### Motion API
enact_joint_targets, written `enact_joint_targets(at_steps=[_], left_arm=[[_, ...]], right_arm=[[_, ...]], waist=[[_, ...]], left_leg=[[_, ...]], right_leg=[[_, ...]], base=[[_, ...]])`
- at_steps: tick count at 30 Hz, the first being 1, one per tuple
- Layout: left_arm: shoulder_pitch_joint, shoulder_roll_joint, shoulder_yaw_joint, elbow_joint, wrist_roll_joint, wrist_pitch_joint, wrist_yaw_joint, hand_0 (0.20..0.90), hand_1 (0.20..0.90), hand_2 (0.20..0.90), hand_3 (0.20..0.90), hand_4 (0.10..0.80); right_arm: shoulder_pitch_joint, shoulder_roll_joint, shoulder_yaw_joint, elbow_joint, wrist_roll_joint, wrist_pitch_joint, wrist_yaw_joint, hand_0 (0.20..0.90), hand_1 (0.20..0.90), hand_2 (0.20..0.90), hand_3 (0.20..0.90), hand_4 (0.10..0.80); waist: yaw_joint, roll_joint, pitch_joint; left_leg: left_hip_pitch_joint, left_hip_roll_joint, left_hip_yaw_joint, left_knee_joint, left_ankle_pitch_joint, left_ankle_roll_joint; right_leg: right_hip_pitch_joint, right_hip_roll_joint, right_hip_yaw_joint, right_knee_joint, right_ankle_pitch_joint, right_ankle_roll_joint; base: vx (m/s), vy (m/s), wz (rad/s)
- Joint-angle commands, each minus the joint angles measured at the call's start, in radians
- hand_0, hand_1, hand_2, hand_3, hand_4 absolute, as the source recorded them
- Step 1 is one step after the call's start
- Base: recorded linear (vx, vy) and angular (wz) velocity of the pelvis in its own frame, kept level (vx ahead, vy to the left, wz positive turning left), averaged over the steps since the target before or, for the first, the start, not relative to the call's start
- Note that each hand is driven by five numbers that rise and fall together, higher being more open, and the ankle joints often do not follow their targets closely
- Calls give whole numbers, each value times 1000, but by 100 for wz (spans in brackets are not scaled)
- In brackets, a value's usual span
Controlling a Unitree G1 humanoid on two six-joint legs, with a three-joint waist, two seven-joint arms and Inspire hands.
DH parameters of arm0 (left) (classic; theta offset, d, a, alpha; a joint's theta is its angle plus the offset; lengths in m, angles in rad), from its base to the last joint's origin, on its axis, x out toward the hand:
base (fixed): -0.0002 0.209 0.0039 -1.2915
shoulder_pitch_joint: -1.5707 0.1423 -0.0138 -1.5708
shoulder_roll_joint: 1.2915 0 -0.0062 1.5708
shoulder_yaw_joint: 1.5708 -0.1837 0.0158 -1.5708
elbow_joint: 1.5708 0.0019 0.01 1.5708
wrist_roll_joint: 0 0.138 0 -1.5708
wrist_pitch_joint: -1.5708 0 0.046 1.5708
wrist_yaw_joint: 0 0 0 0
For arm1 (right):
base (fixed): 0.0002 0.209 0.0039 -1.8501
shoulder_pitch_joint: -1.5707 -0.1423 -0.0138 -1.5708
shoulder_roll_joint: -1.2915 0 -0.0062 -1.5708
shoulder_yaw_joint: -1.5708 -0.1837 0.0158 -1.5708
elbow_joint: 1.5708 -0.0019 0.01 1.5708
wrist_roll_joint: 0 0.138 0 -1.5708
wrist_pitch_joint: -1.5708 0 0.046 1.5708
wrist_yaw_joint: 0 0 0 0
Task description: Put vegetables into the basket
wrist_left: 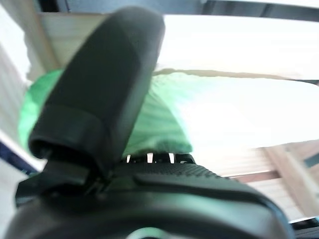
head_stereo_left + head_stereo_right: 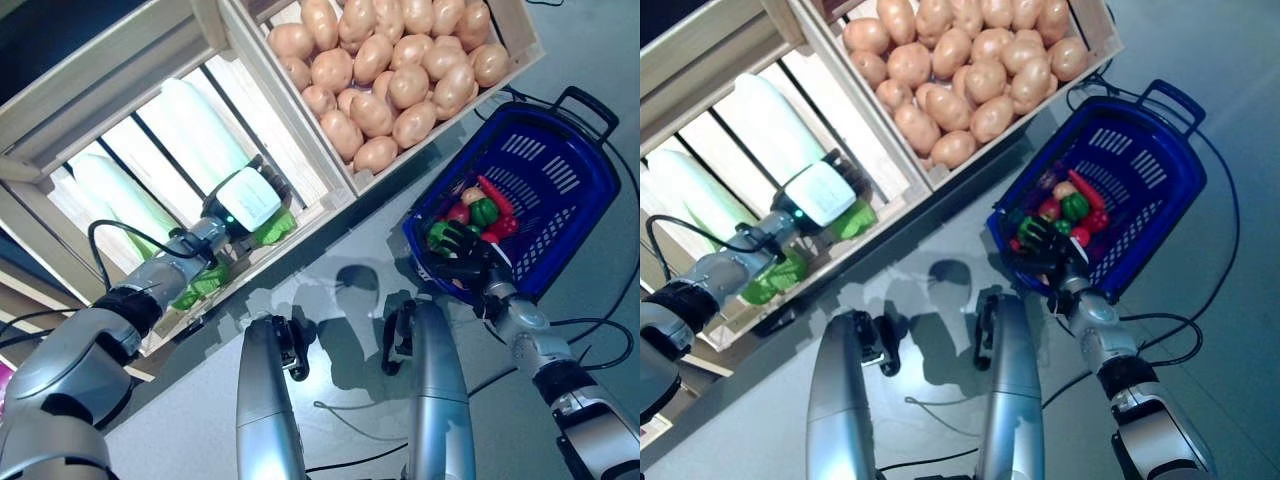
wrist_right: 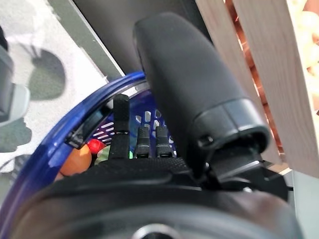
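My left hand (image 2: 245, 200) is inside the slatted wooden crate (image 2: 110, 70), on the green leafy end (image 2: 278, 228) of a long white radish (image 2: 200, 125). Its fingers are spread over the leaves; in the left wrist view its thumb (image 1: 99, 84) stands out before the green leaves (image 1: 164, 119). A second radish (image 2: 120, 195) lies beside it. My right hand (image 2: 462, 252) hovers at the near rim of the blue basket (image 2: 560, 170) with its fingers (image 3: 120, 124) straight and nothing in them. In the basket lie a red chilli (image 2: 495, 195), green peppers (image 2: 485, 212) and a tomato (image 2: 458, 213).
A second wooden crate (image 2: 520, 25) full of potatoes (image 2: 390, 85) stands between the radish crate and the basket. The basket's black handle (image 2: 588, 105) rises at its far end. Grey floor (image 2: 350, 270) lies between crates and basket.
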State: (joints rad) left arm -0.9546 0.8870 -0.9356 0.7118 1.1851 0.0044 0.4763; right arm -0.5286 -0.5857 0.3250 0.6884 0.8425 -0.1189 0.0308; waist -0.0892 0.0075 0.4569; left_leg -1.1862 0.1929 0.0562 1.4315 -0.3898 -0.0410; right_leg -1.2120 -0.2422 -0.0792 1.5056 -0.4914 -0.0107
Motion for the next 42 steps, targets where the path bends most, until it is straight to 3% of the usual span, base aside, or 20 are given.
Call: enact_joint_targets(at_steps=[1,11,13,14,15,29,34,38,42], left_arm=[[-99,105,30,88,3,88,-58,900,900,900,900,800],[-138,139,23,147,-51,108,-161,900,900,900,900,800],[-134,153,27,142,-67,107,-170,827,827,827,827,751],[-126,161,30,135,-68,105,-177,533,533,533,533,555],[-118,168,34,128,-79,99,-183,300,300,300,300,400],[-96,191,69,36,-203,-51,-13,300,300,300,300,400],[-68,194,99,2,-345,-127,97,300,300,300,300,400],[58,187,216,-98,-552,-272,212,300,300,300,300,400],[198,137,378,-185,-732,-427,224,300,300,300,300,400]], right_arm=[[-1,-17,-26,-94,57,-65,-12,900,900,900,900,800],[0,-47,-54,-175,57,-88,-15,900,900,900,900,800],[10,-54,-58,-191,60,-91,-17,900,900,900,900,800],[20,-57,-63,-206,60,-90,-24,900,900,900,900,800],[28,-61,-68,-219,63,-92,-28,900,900,900,900,800],[28,-2,-51,-306,19,-176,12,900,900,900,900,800],[45,15,-40,-308,16,-187,-5,900,900,900,900,800],[142,38,-60,-319,-13,-215,25,900,900,900,900,800],[202,65,-62,-337,-106,-266,48,900,900,900,900,800]], waist=[[-2,4,-37],[-7,-3,-42],[-7,-4,-44],[-8,-4,-45],[-9,-3,-47],[-9,17,-118],[-11,20,-134],[6,21,-170],[25,10,-197]], left_leg=[[-13,-2,9,37,-151,58],[-150,17,-10,137,-173,64],[-162,21,-11,146,-175,67],[-167,23,-12,152,-177,69],[-171,24,-11,155,-178,72],[19,33,51,3,-153,89],[165,20,81,-112,-123,90],[389,-22,99,-331,-62,100],[569,-46,116,-500,-24,106]], right_leg=[[-10,2,25,-45,18,5],[-142,-2,29,43,7,8],[-154,-2,30,52,7,6],[-160,-2,31,57,6,5],[-164,-3,32,61,4,5],[24,-4,4,-76,12,-9],[165,-2,-8,-173,30,-16],[369,1,-15,-348,74,-18],[541,4,-31,-495,102,-13]], base=[[0,0,0],[5,10,-7],[13,5,-1],[13,0,21],[7,1,10],[14,-14,-1],[44,3,3],[115,-3,4],[91,-47,8]])
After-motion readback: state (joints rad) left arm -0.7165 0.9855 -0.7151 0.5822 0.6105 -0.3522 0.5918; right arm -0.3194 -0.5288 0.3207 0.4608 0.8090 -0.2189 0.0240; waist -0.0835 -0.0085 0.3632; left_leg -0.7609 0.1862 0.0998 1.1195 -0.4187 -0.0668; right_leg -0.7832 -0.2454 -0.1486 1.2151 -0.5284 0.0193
